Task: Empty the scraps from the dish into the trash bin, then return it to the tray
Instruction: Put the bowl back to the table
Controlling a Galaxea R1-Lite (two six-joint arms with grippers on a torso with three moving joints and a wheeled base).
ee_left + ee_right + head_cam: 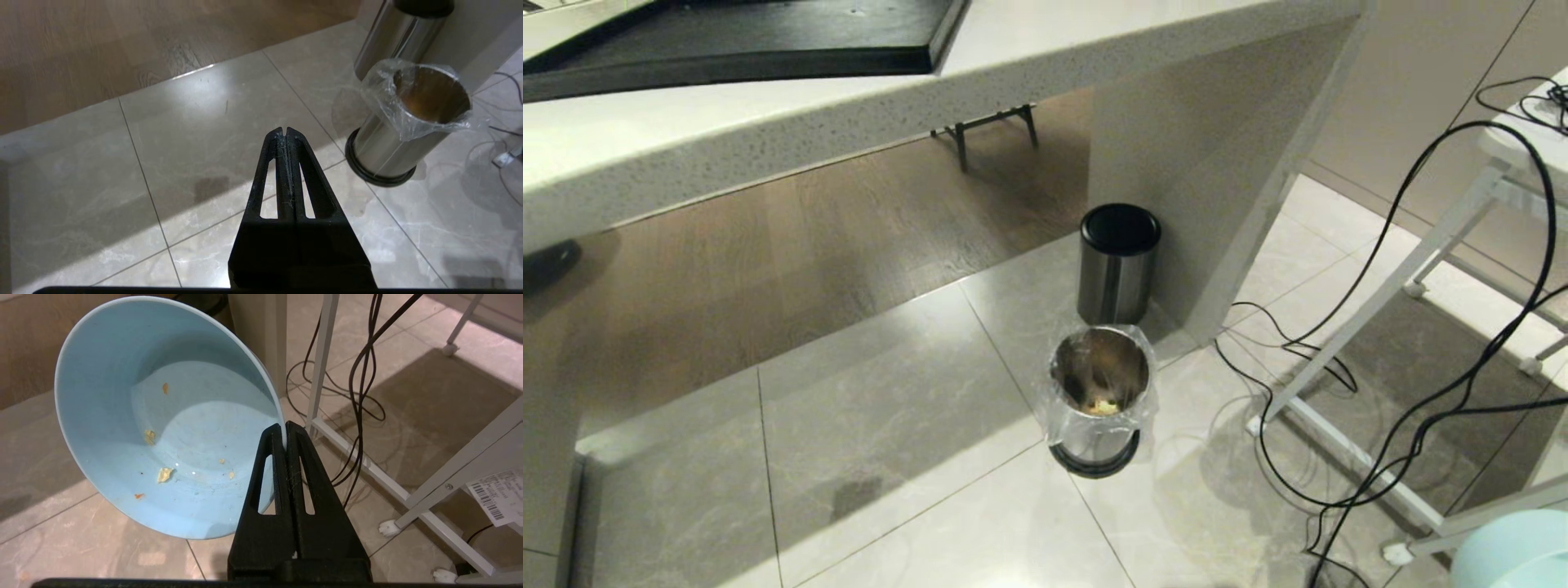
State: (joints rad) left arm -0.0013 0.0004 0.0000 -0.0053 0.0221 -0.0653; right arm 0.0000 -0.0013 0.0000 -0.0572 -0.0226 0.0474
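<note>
My right gripper (284, 430) is shut on the rim of the light-blue dish (163, 416), which hangs tilted on its side above the floor. Only a few small crumbs of scraps (164, 474) stick inside it. The dish's edge (1515, 551) shows at the head view's lower right corner. The steel trash bin (1101, 396) with its clear liner stands on the floor tiles, with pale scraps (1104, 405) at its bottom. The black tray (768, 41) lies on the counter above. My left gripper (284, 131) is shut and empty over the floor, beside the trash bin (408, 126).
A black-lidded steel bin (1117, 261) stands just behind the trash bin, against the counter's side panel (1217, 163). A white frame stand (1380, 327) and loose black cables (1307, 343) lie on the floor to the right. Open tiles lie to the left.
</note>
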